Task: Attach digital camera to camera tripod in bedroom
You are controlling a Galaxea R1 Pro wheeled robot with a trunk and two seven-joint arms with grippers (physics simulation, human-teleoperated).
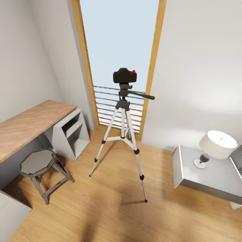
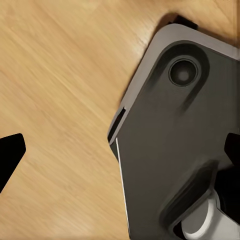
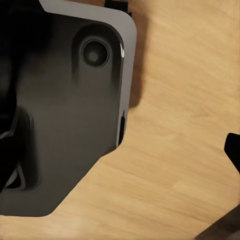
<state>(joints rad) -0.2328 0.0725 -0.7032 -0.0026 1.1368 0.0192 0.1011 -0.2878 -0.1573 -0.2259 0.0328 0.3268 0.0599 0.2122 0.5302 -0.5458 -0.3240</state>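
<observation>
Nearest, the left gripper (image 2: 122,155) hangs over the light wood floor (image 2: 55,90), its dark fingertips (image 2: 10,152) at opposite edges of the left wrist view, spread wide with nothing between them but floor and the robot's own dark grey base (image 2: 170,145) below. The right gripper shows one dark fingertip (image 3: 232,147) at the edge of the right wrist view, above the same floor and the base (image 3: 70,110); how far it is open I cannot tell, and nothing is seen in its hold.

Farther out, in the head view, a grey stool (image 1: 38,166) stands by the wood-topped desk (image 1: 30,124) off to the left-hand side. Well ahead of both grippers, the tripod (image 1: 125,141) stands alone on open floor with its legs splayed, and the camera (image 1: 124,76) sits on top of its head, red dot up. To the right-hand side is a grey bedside table (image 1: 215,178) with a lamp (image 1: 216,146). Farthest back, the tall wood-framed window (image 1: 121,50) rises behind the tripod
</observation>
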